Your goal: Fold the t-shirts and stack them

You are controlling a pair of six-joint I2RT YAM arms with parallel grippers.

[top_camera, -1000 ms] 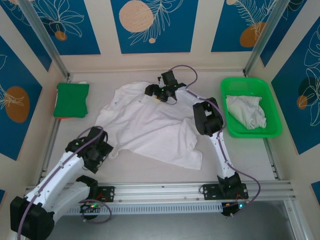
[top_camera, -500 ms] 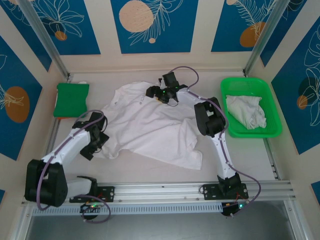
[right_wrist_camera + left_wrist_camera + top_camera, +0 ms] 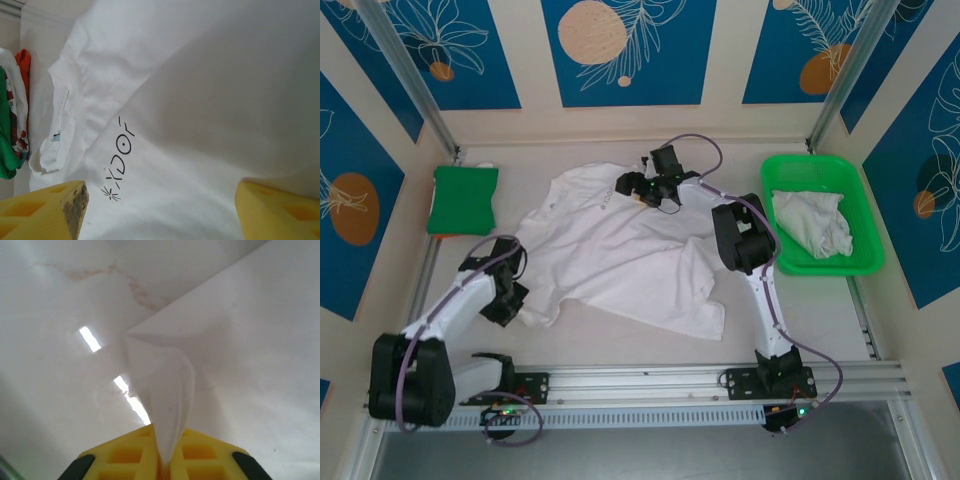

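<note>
Table [image 3: 620,345]: several t-shirts [image 3: 620,250], one green tray [image 3: 820,268].

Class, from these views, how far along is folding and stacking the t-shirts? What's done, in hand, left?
Done, apparently: a folded green pile sits left. In hand: the left gripper is shut on an edge of the spread t-shirt; the right gripper hangs open over its chest print. Left: that shirt lies unfolded, and a crumpled t-shirt waits in the green tray.
</note>
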